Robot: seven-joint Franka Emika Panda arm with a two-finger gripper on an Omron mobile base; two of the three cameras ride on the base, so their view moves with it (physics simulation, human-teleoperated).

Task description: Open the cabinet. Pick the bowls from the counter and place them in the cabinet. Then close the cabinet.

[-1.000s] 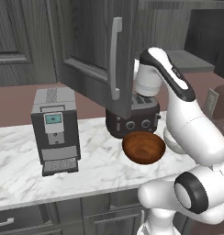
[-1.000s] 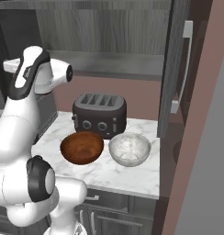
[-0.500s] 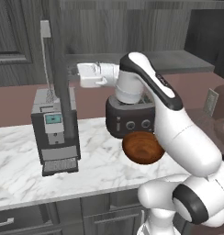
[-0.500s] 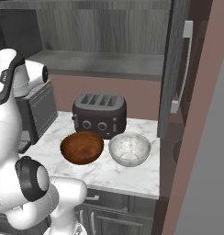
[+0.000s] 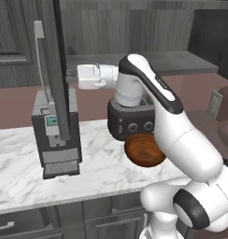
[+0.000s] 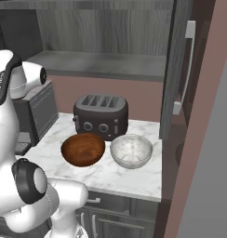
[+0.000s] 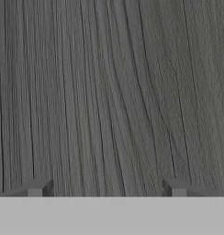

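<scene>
gripper [image 7: 107,190] wide open, empty, facing dark grey wood-grain cabinet door [image 5: 57,70]. glossy reddish-brown wooden bowl [image 6: 83,149] looks rigid, slick: pinch the rim.

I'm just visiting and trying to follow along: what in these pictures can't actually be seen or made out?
- Pale bowl: hidden behind the arm in the left base view.
- Brown bowl: its right part covered by the arm there.
- Gripper: in the hand view its tips stand wide apart against the cabinet door; whether they touch it cannot be told.
- Coffee machine: partly behind the open door edge.
</scene>
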